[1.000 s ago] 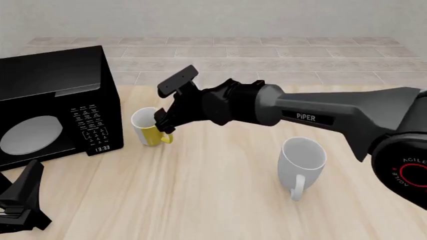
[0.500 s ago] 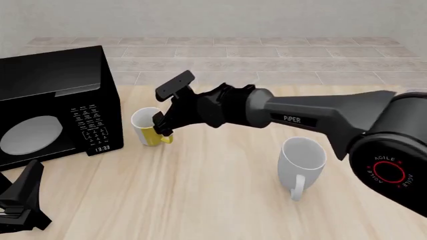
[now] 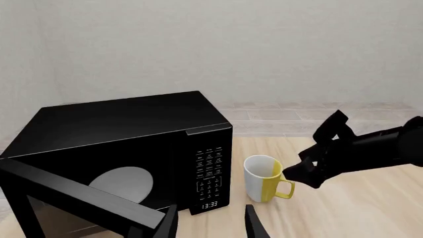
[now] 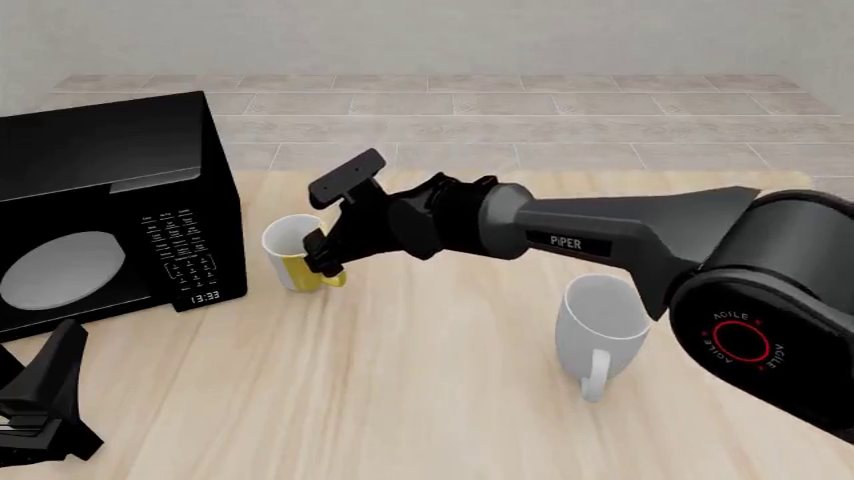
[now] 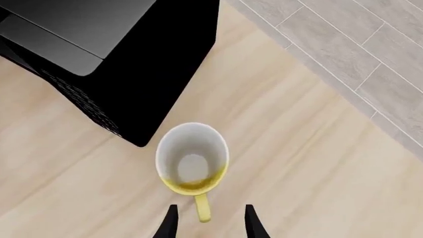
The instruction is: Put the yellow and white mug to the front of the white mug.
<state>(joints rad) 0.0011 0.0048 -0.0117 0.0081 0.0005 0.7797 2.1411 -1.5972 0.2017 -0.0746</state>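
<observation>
The yellow and white mug (image 4: pixel 296 254) stands upright on the wooden bench (image 4: pixel 441 400), just beside the front right corner of the black microwave (image 4: pixel 107 210), its yellow handle turned toward the near right. The right tool (image 4: pixel 324 256) reaches in from the right at that handle; in the right wrist view its two fingers (image 5: pixel 170 223) stand apart on either side of the handle with visible gaps, not touching it, and only their tips show at the frame edge. In the front view the arm's dark body covers part of the handle and the mug's right side, so contact cannot be judged there. The white mug (image 4: pixel 603 328) stands upright well apart, to the right and nearer the camera, handle pointing to the near edge; the arm crosses just behind its rim. The left tool (image 4: pixel 40 405) rests low at the near left corner, partly cut off by the frame; in the left wrist view its fingertips (image 3: pixel 170 225) show apart with nothing between them. The microwave's left side runs off frame, and its keypad labels are too small to read apart from a clock display.
</observation>
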